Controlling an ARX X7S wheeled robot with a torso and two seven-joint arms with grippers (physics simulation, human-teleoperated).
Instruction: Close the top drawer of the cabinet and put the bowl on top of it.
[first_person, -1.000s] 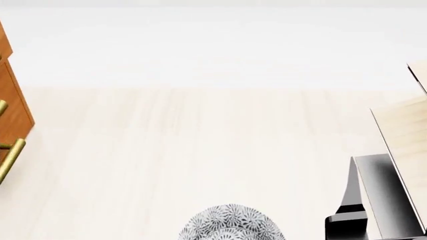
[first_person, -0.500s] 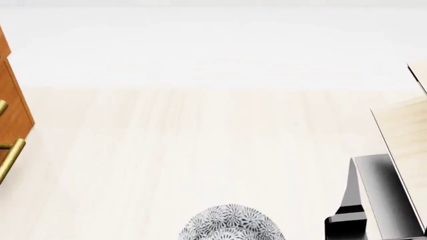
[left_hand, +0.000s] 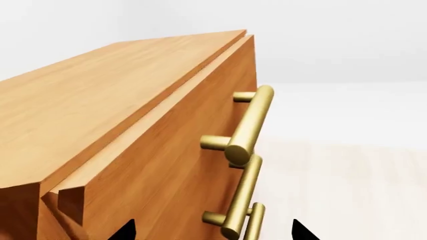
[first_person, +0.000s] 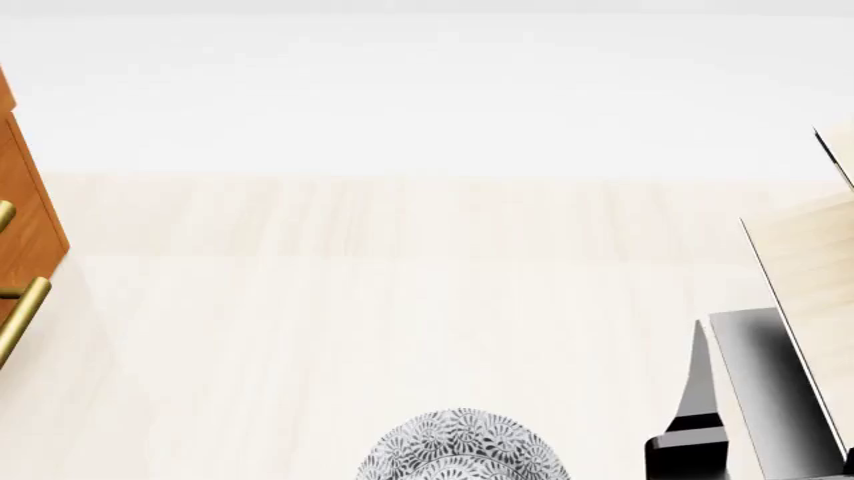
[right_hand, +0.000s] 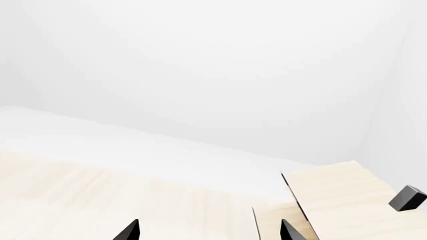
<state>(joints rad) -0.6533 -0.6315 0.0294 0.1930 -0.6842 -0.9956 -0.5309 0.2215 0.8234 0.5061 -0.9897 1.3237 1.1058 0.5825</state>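
Spread wide and empty, left gripper (left_hand: 210, 231) faces the handle of the top drawer (left_hand: 160, 165), which juts out from the cabinet (left_hand: 93, 100) awaiting a push, while the bowl (first_person: 461, 447) waits well apart on the table.

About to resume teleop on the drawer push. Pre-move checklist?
1. Top drawer sticks out past the cabinet top: not closed, not ok.
2. Left gripper faces the brass handle, jaws apart, nothing held: ok.
3. Right gripper jaws apart, empty: ok.
4. Bowl seen at the head view's bottom edge, not on the cabinet: ok.
5. Gap from left gripper to drawer: cannot tell.
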